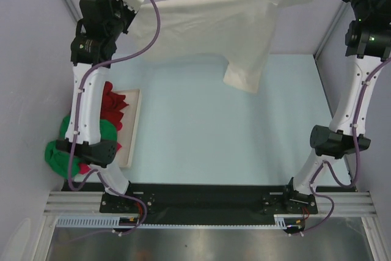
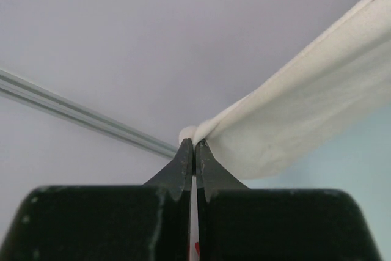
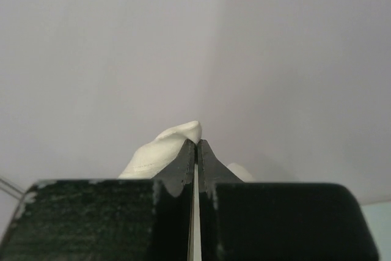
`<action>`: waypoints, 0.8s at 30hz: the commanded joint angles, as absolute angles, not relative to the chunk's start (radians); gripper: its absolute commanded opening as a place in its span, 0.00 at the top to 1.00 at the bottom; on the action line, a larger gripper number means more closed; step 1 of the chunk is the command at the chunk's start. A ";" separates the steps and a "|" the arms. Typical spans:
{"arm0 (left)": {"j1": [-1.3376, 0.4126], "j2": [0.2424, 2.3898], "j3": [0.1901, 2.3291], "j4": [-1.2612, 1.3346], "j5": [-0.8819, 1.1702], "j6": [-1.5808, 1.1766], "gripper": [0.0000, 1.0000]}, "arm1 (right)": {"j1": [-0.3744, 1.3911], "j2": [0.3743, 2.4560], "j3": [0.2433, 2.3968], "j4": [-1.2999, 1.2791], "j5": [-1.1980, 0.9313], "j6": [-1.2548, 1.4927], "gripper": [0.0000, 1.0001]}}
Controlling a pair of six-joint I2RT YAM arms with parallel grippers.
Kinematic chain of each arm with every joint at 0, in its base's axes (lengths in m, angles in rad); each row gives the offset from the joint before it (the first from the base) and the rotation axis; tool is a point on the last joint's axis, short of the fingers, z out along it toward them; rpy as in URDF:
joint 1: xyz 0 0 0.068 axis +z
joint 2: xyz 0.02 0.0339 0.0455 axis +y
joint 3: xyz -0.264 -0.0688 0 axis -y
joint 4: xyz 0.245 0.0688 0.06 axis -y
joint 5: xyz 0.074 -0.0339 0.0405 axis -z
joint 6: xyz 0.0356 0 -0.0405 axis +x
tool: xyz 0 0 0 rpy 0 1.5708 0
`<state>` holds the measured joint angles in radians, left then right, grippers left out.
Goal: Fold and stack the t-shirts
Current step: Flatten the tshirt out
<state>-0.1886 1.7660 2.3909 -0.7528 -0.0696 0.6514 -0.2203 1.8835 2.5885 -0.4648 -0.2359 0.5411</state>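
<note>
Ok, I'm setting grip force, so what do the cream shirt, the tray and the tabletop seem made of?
The cream-white t-shirt looks like soft, matte knit cloth: it sags between the left gripper and right gripper and hangs in limp folds. The tray looks rigid, flat and matte white, possibly board or plastic; I cannot tell which. The tabletop seems a smooth, pale blue matte sheet, without glare.

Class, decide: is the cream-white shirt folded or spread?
Spread: the cream-white shirt hangs stretched between the left end effector and right end effector.
</note>
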 commanded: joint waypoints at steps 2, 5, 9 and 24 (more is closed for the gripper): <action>-0.178 1.608 2.204 -0.681 -0.055 0.653 1.00 | -0.245 1.737 2.570 -0.353 -0.261 0.447 1.00; -0.192 1.507 1.931 -0.645 -0.008 0.670 1.00 | -0.244 1.579 2.279 -0.396 -0.272 0.379 1.00; -0.201 1.375 1.561 -0.563 0.037 0.695 1.00 | -0.242 1.210 1.592 -0.290 -0.221 0.350 1.00; -0.206 1.109 0.865 -0.624 0.104 0.716 1.00 | -0.241 0.652 0.778 -0.733 -0.155 0.489 1.00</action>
